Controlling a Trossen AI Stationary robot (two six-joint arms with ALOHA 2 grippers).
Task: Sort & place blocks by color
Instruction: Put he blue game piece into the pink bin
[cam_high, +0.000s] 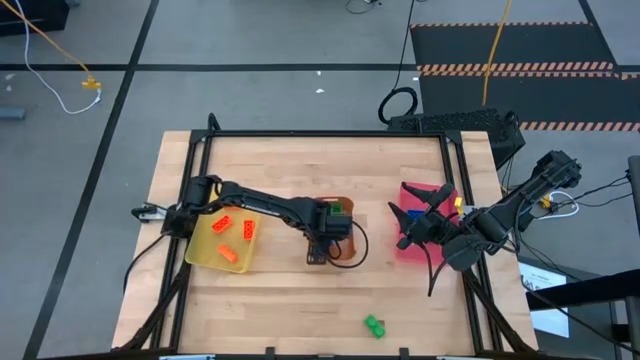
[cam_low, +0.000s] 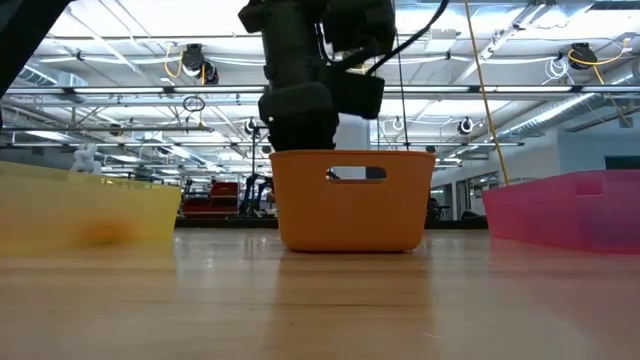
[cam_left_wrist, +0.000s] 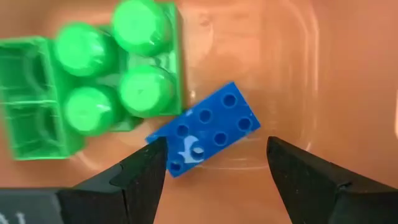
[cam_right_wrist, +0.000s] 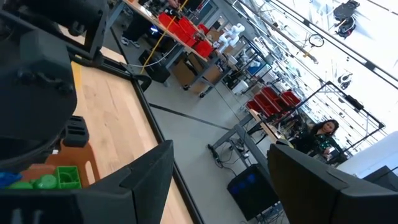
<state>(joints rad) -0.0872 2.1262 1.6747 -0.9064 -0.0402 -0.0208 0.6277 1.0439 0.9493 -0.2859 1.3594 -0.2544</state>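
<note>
Left gripper (cam_left_wrist: 211, 177): fingers spread over the orange tray (cam_high: 343, 254), frame centre, holding nothing.
Blue block (cam_left_wrist: 205, 129): on the tray floor between the fingertips — long axis diagonal, lower left to upper right, underside up.
Green blocks (cam_left_wrist: 118, 68): just beside it, upper left.
Right gripper (cam_high: 405, 240): fingers spread, over the pink tray (cam_high: 412, 251) — right of centre.
Yellow tray (cam_high: 200, 252): left, holding orange blocks (cam_high: 230, 240).

Orange tray (cam_low: 350, 215): green blocks (cam_left_wrist: 118, 74), blue block (cam_left_wrist: 208, 127). Yellow tray (cam_high: 205, 255): orange blocks (cam_high: 233, 240).
</note>
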